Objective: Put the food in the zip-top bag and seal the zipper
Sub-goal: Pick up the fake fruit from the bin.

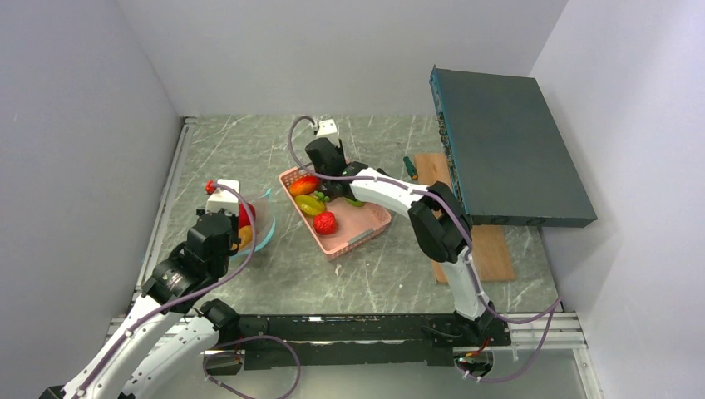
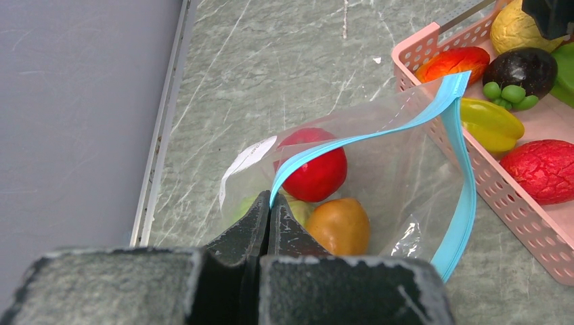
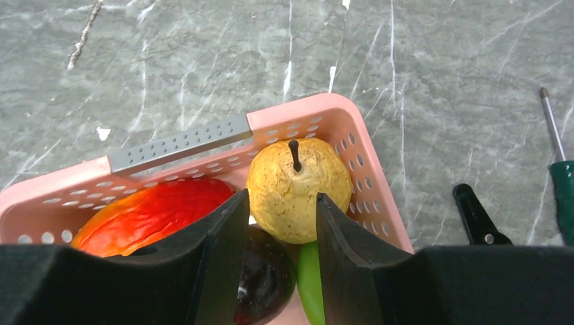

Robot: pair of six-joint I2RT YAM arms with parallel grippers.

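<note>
Teal is showing along the zipper (image 2: 352, 143) of the clear bag (image 2: 406, 169), which is lying on the left of the marble table (image 1: 374, 274), just beside the pink basket (image 2: 514, 217). The left claw (image 2: 269, 203) is pinching that zipper, its jaws closed tight on the strip, and is holding one lip up so the mouth is gaping toward the basket. Some food is sitting inside the bag: a red fruit (image 2: 315, 169), an orange fruit (image 2: 342, 227) touching it on the near side, and a green piece (image 2: 298, 210) partly hidden behind the claw. The right claw (image 3: 281, 198) is hanging over the far end of the basket with its jaws standing part open, one finger on each side of a yellow pear (image 3: 294, 169). It is gripping nothing, and whether the pads are touching the pear I cannot tell. More food is lying in the basket: a red-orange mango (image 3: 152, 217), a dark purple piece (image 3: 264, 277) with a green cap (image 2: 511, 93), a yellow starfruit (image 2: 491, 125) and a bumpy red piece (image 2: 541, 170). Right of the basket, a green-handled screwdriver (image 3: 560, 196) is lying on the table.
</note>
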